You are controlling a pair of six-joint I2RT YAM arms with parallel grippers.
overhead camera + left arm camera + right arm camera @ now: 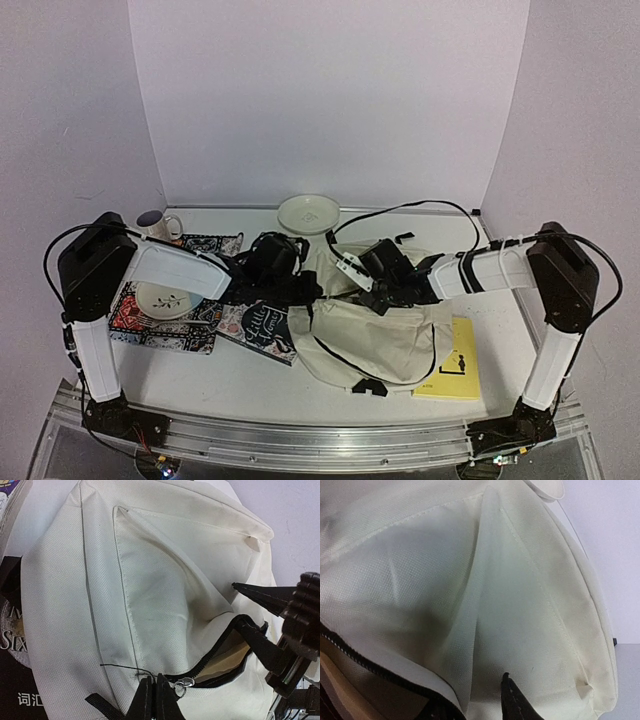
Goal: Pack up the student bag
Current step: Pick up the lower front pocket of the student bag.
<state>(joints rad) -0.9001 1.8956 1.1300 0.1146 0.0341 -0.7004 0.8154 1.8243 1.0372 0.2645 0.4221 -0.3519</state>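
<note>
Nearest, the left claw [152, 696] is shut on the student bag [150, 580], laid mid-worktop [240, 382], by its zipper pull [183, 684]. The right claw [236, 604] is set half closed astride the opening [225, 663], grip unclear. Dark book [262, 325] at 9 o'clock and yellow book [455, 365] at 4 o'clock are not yet packed.

From high behind the near edge we look down over the whole worktop [250, 385]; our two wrist cameras sit close against the student bag [150, 580], both seeing its zipper [365, 662] opening.
</note>
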